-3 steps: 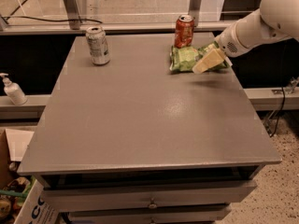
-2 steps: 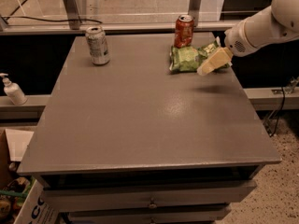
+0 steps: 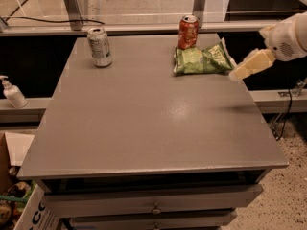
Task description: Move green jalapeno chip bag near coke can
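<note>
**Chip bag lies beside the coke can, gripper at its right end**

You see the green jalapeno chip bag [image 3: 201, 60] lying flat on the grey table [image 3: 144, 123], in the far right part of the top. Its long side runs left to right, and the white lettering is on the right half. The coke can [image 3: 188, 32] stands upright just behind the left half of the bag, near the far edge of the table. Bag and can are very close; if they touch, you cannot tell from this view.

The gripper [image 3: 236, 74] comes in from the right side, on the white arm [image 3: 290, 37]. It points down and to the left, and its pale tip is just beside the right end of the bag, over the right edge of the table. It holds nothing. Whether the gripper is apart or together, you cannot tell here, and also not whether the tip touches the bag. A soft shadow of it falls on the table, nearer to you.

A silver-white can [image 3: 100, 47] stands upright in the far left part of the table, well apart from the bag. On the ledge left of the table stands a soap bottle [image 3: 13, 94], and below it, at the bottom left corner, a cardboard box [image 3: 33, 214]. Under the table top you see drawers with a small knob [image 3: 154, 209].
</note>
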Controlling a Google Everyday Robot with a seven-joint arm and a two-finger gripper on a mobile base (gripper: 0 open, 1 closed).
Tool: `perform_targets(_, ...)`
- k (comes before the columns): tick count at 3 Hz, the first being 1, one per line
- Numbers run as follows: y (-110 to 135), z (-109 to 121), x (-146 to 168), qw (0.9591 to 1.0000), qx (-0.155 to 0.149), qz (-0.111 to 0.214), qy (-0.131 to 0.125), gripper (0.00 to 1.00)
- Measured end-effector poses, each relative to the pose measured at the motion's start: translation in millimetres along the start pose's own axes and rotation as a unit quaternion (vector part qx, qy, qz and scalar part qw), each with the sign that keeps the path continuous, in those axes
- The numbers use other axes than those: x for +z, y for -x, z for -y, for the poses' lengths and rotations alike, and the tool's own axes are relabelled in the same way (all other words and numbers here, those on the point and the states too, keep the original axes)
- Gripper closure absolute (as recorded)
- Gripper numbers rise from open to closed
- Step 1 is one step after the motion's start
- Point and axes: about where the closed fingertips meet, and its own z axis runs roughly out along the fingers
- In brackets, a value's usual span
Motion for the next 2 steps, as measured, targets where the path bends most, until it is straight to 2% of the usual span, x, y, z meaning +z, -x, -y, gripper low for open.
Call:
perform_targets(1,-19.9,-0.3,-33.2,0.9998,0.019,0.006,-0.01,0.0)
perform_targets(2,-22.9,0.3,-36.1,0.9997,0.022,0.006,-0.011,0.0)
